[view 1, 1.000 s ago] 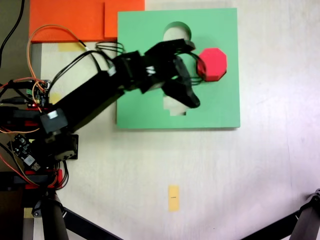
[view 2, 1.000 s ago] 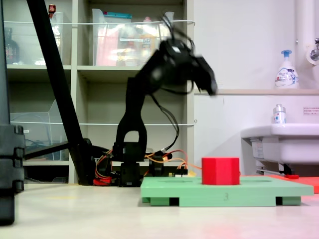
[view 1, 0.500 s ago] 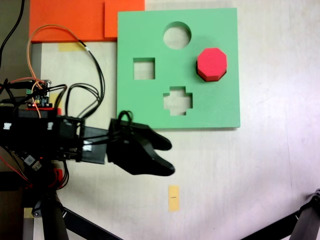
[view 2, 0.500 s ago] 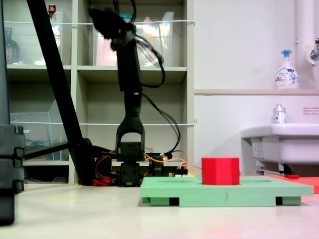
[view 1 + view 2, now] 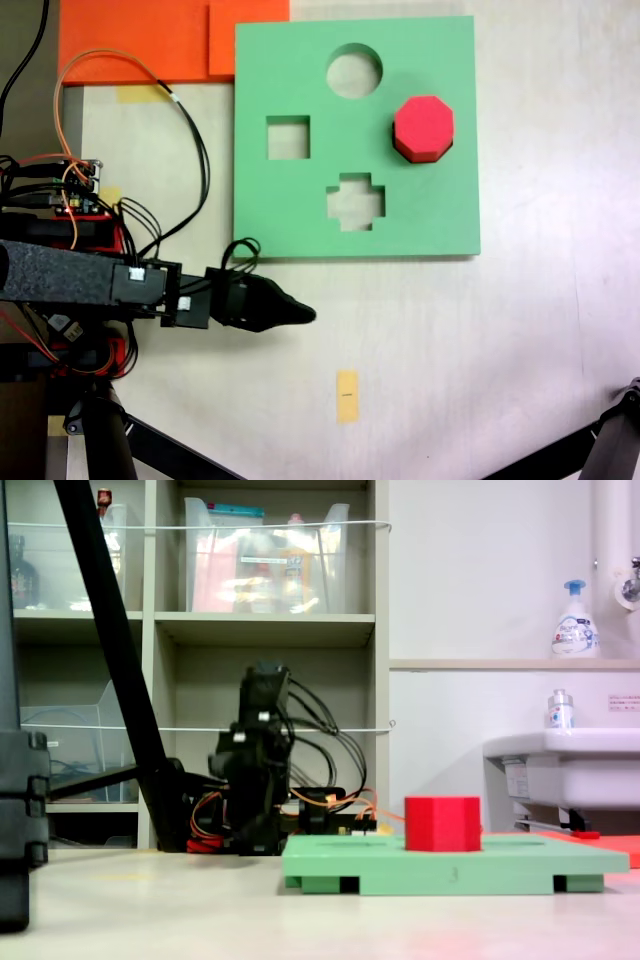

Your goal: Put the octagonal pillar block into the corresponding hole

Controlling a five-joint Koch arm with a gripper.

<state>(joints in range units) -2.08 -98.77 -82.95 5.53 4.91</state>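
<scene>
Since a moment ago our arm has folded low; its fingers [image 5: 290, 314] look pressed together, empty. Our red foam octagonal block [image 5: 424, 127] sits in the eight-sided hole of the smooth green board [image 5: 280, 210].

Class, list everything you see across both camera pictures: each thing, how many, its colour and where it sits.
octagonal pillar block: one, red, standing in the board's octagonal hole, top sticking up.
foam board: one, light green, on the table; round, square and cross cutouts unfilled.
orange sheets: orange, the first exterior view's top left.
yellow tape strips: several, on the table.
soap bottle: one, white and blue, ledge above the sink.
shelving: holds clear bins.
gripper: one, black, folded back off the board; jaws unclear.
</scene>
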